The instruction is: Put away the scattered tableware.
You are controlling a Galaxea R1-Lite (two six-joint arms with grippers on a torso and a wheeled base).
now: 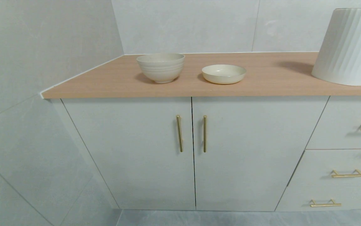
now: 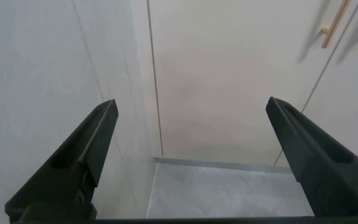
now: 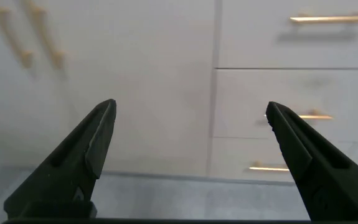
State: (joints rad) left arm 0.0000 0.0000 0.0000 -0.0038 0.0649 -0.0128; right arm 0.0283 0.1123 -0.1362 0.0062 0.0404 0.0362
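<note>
A deep cream ribbed bowl point(image 1: 161, 67) stands on the light wooden countertop point(image 1: 262, 86), toward its left end and about midway between the front edge and the back wall. Just beside it on the right, not touching, sits a shallow cream dish point(image 1: 224, 74), slightly closer to the front edge. A tall white ribbed container point(image 1: 348, 47) stands well apart at the countertop's right end.

Below are two pale grey cabinet doors point(image 1: 130, 153) with upright gold bar handles point(image 1: 179, 133), and to their right a stack of drawers point(image 1: 334, 163).

The left gripper point(image 2: 191, 106) has its dark fingers spread wide and holds nothing. It faces the foot of the left door beside the tiled side wall point(image 2: 42, 74). The right gripper point(image 3: 190, 106) is likewise spread wide and bare, facing the door and drawer fronts. Both are well below the bowl and dish.
</note>
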